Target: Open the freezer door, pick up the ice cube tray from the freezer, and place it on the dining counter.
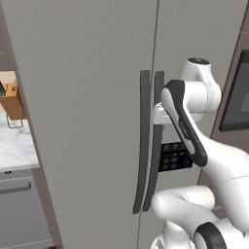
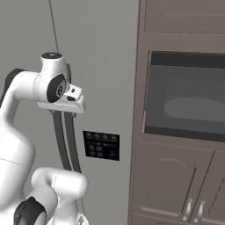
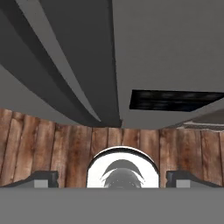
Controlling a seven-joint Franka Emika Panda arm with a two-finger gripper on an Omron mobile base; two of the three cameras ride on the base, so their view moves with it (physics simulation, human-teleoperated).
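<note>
The freezer door [image 1: 194,29] is the right-hand grey door, the one with the small black button panel [image 1: 175,155], and it is shut. Its long dark curved handle [image 1: 156,146] runs beside the twin door's handle [image 1: 142,146]. My gripper [image 2: 61,110] hangs close in front of the upper part of this handle [image 2: 73,145] and points downward. In the hand view the gripper [image 3: 113,178] is open, with its fingertips [image 3: 41,178] wide apart and nothing between them. That view looks down the door [image 3: 166,43] past the panel [image 3: 175,99]. The ice cube tray is hidden behind the door. The dining counter is out of view.
A dark built-in oven [image 2: 184,96] sits in brown cabinets [image 2: 176,184] right of the fridge. Left of the fridge is a small marble worktop [image 1: 14,151] with a wooden knife block [image 1: 12,99]. My own arm [image 1: 194,141] crosses in front of the door. Wooden floor [image 3: 43,144] lies below.
</note>
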